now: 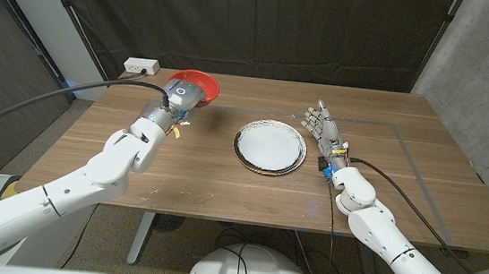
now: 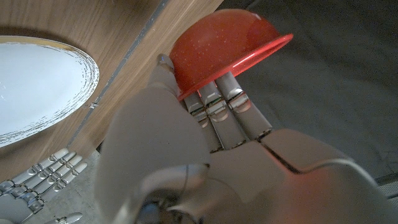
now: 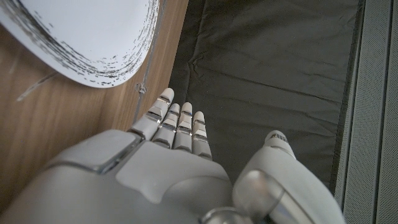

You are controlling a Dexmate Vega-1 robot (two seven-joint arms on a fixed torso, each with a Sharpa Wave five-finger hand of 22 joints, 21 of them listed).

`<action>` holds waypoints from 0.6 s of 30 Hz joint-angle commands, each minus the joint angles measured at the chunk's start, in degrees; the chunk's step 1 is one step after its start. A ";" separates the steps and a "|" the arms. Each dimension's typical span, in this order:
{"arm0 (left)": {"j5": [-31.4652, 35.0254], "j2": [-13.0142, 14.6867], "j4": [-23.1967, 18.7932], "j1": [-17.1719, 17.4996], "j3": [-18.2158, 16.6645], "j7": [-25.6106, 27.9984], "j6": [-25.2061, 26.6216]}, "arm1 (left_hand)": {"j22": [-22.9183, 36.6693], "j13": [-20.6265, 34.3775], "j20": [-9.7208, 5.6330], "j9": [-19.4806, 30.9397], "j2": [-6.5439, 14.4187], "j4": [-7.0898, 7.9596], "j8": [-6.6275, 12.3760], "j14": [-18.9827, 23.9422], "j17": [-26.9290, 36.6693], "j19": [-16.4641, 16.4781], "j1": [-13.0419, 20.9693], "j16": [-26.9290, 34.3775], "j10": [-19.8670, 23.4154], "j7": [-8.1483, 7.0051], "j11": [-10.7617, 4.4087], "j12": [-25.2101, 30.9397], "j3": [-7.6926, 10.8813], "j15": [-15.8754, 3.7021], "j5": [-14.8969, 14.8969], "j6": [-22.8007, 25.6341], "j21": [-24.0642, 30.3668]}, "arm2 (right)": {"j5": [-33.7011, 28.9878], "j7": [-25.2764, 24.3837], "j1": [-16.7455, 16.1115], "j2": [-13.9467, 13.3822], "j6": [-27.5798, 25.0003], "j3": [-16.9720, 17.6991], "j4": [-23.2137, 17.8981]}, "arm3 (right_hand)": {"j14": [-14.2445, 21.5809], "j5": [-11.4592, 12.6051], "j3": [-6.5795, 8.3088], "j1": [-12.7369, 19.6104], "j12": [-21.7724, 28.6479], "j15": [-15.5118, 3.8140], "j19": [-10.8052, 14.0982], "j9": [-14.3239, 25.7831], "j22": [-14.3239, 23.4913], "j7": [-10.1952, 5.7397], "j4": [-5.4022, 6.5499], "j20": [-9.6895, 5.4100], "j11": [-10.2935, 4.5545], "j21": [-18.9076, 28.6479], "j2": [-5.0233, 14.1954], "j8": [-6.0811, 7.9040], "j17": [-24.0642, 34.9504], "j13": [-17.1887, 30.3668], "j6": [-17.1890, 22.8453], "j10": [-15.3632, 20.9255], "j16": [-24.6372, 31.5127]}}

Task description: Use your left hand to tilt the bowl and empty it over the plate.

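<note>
A red bowl (image 1: 201, 85) is at the table's far left, and my left hand (image 1: 176, 102) grips it at the near rim. In the left wrist view my fingers (image 2: 217, 106) wrap the rim of the bowl (image 2: 224, 40); its inside is hidden. The white plate (image 1: 269, 146) with a dark speckled rim lies at the table's middle, to the right of the bowl and apart from it; the same plate (image 2: 37, 81) (image 3: 81, 37) appears in both wrist views. My right hand (image 1: 324, 130) stands right of the plate with fingers straight and apart, holding nothing; its palm (image 3: 168, 162) is visible.
A white power strip (image 1: 141, 66) sits at the far left corner of the wooden table (image 1: 222, 184). A black curtain hangs behind the table. My right hand's fingers (image 2: 37, 177) also show in the left wrist view, beyond the plate.
</note>
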 commanded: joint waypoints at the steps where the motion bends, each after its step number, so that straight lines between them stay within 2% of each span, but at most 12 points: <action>1: 5.64 -0.53 -1.06 -1.42 -0.20 -2.91 -4.64 | 0.05 0.31 -0.12 0.16 0.04 0.29 0.46 3.30 0.28 -0.08 0.45 0.09 0.18 1.23 -0.29 0.21 -0.12 -3.04 0.00 1.93 0.35 | 0.55 0.62 -0.27 0.47 0.99 -0.03 0.85 | 0.18 -0.28 0.13 0.07 0.10 0.02 0.30 0.27 0.07 0.31 -0.19 -0.47 -0.18 -0.11 0.47 -0.07 0.33 0.22 0.12 0.52 0.04; 10: 10.76 -1.33 -1.22 -2.55 0.48 -3.71 -8.84 | 0.04 0.75 -0.16 0.17 -0.01 0.38 0.45 3.36 0.51 -0.22 0.44 0.00 0.12 1.19 -0.43 0.11 -0.08 -3.07 -0.04 1.86 0.47 | 0.81 1.20 -0.50 0.87 2.29 0.02 1.62 | 0.25 -0.28 0.09 0.08 0.12 -0.04 0.36 0.27 0.08 0.34 -0.23 -0.47 -0.03 -0.26 0.49 -0.09 0.33 0.22 0.09 0.60 0.06; 18: 11.94 -1.90 -0.03 -2.71 -0.07 -0.65 -12.22 | 0.03 1.12 -0.22 0.20 -0.10 0.50 0.50 3.26 0.67 -0.31 0.34 -0.17 0.17 1.04 -0.60 0.05 -0.11 -3.04 -0.08 1.88 0.57 | 0.87 1.03 -0.93 0.66 2.21 0.16 1.19 | 0.30 -0.29 0.04 0.05 0.08 -0.03 0.43 0.27 0.08 0.32 -0.25 -0.46 -0.23 -0.39 0.50 -0.09 0.33 0.22 0.11 0.52 0.07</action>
